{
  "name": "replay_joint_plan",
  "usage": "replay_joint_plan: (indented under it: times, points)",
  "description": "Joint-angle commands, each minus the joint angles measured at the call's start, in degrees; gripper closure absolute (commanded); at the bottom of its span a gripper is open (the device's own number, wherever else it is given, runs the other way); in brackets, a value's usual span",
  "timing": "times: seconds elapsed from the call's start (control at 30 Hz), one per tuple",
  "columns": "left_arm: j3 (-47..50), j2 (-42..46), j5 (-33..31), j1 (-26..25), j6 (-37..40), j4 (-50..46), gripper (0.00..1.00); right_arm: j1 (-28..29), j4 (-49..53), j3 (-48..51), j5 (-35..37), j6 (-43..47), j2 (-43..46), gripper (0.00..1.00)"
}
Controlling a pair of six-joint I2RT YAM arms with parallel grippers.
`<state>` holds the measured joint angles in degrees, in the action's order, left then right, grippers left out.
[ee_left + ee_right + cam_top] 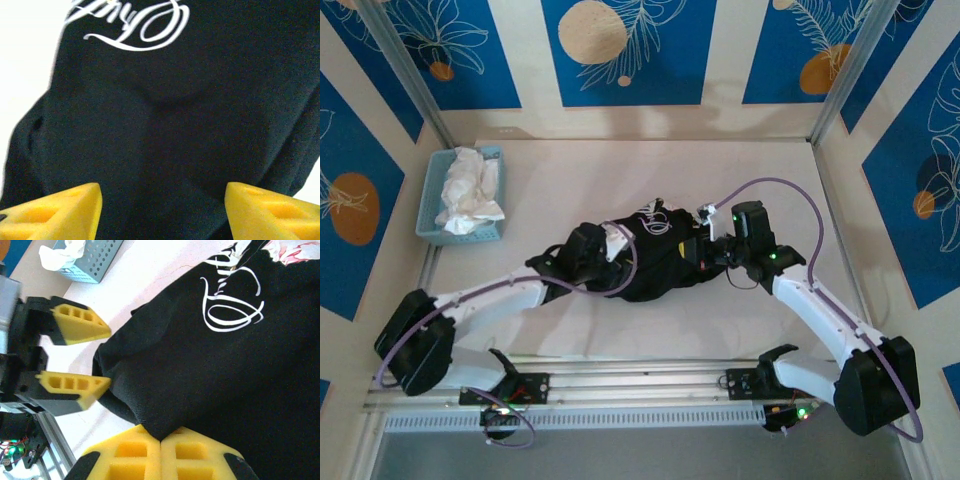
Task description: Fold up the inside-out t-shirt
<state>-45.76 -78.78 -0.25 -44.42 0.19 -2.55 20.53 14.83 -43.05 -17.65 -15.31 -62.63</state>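
The black inside-out t-shirt (pixel 655 258) lies bunched in a heap at the table's middle, white script print (pixel 655 218) facing up. My left gripper (pixel 603 255) is at the heap's left side, open. In the left wrist view its yellow fingers (pixel 60 210) stand wide apart just over the black cloth (pixel 165 125), with nothing pinched between them. My right gripper (pixel 161 437) is shut on a fold at the t-shirt's (pixel 210 370) edge, on the heap's right side (pixel 695 250). The right wrist view also has the open left gripper (pixel 107 357) beside the cloth.
A blue basket (pixel 430 215) holding a white cloth garment (pixel 470 190) stands at the back left, also seen as a basket (pixel 95 262) in the right wrist view. Aluminium rails run along the near edge (pixel 640 385). Walls close in the table on three sides.
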Motion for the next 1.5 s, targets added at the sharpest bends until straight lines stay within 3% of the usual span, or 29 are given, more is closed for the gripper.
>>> replay_joint_plan:
  times: [0.0, 0.1, 0.3, 0.37, 0.43, 0.47, 0.57, 0.67, 0.8, 0.87, 1.03, 1.17, 1.27, 1.3, 1.37, 1.47]
  points:
    - [-4.06, -3.77, 2.58, -0.39, 4.83, -0.34, 0.36, -0.32, 1.21, -0.3, -1.42, 1.02, 1.61, 1.0]
    - [-6.23, -6.97, 2.8, -0.3, 6.5, -1.27, 0.4, -0.4, 1.42, -0.07, -1.1, 1.23, 1.98, 1.0]
    - [-11.16, -13.64, 10.02, -0.08, 9.02, -4.8, 0.44, -0.75, 1.27, -0.54, -0.25, 1.31, 2.09, 1.0]
    - [-12.21, -14.76, 12.37, 0.2, 8.01, -4.74, 0.62, -0.81, 1.34, -1.02, 0.33, 1.13, 2.07, 1.0]
    - [-13.28, -14.71, 14.81, 0.97, 5.58, -4.94, 0.92, -0.79, 1.9, -1.64, 1.5, 1.02, 2.07, 1.0]
    - [-13.61, -13.73, 15.97, 1.41, 3.4, -4.71, 1.0, -0.69, 2.89, -2.11, 3.85, 0.92, 2.13, 1.0]
    - [-12.02, -7.25, 21.95, 3.21, -6.3, -0.82, 1.0, 0.79, 8.5, -4.03, 16.95, 1.02, 1.75, 1.0]
    - [-6.65, 0.86, 28.42, 5.1, -20.04, 10.25, 1.0, 4.91, 10.5, -3.93, 27.24, 3.55, 1.39, 0.94]
    - [-6.06, 5.64, 28.75, 5.87, -26.1, 9.35, 1.0, 9.9, 8.67, -3.35, 35.47, 5.59, 1.33, 0.81]
    - [-6.74, 6.75, 27.07, 5.88, -26.45, 6.56, 1.0, 11.32, 8.01, -3.71, 36.66, 6.77, 1.65, 0.75]
    - [-7.48, 8.68, 24.44, 5.98, -25.77, 3.26, 1.0, 15.49, 4.03, -1.03, 29.18, 8.99, 7.18, 0.61]
    - [-7.76, 9.09, 23.88, 6.02, -25.01, 2.51, 1.0, 20.86, 0.5, 1.95, 28.79, 9.52, 11.16, 0.52]
    - [-7.93, 8.92, 24.22, 6.08, -24.88, 2.64, 1.0, 22.78, -2.57, 2.88, 30.34, 9.32, 9.04, 0.46]
    - [-8.07, 8.84, 24.38, 6.17, -24.72, 2.5, 1.0, 23.05, -3.36, 2.67, 30.51, 9.1, 7.3, 0.37]
    - [-8.28, 8.84, 24.63, 6.12, -24.63, 2.2, 1.0, 23.66, -5.3, 2.16, 31.21, 9.31, 3.97, 0.29]
    - [-8.11, 9.28, 24.77, 6.19, -24.4, 2.11, 1.0, 24.2, -8.45, 1.79, 34.03, 9.42, -1.01, 0.27]
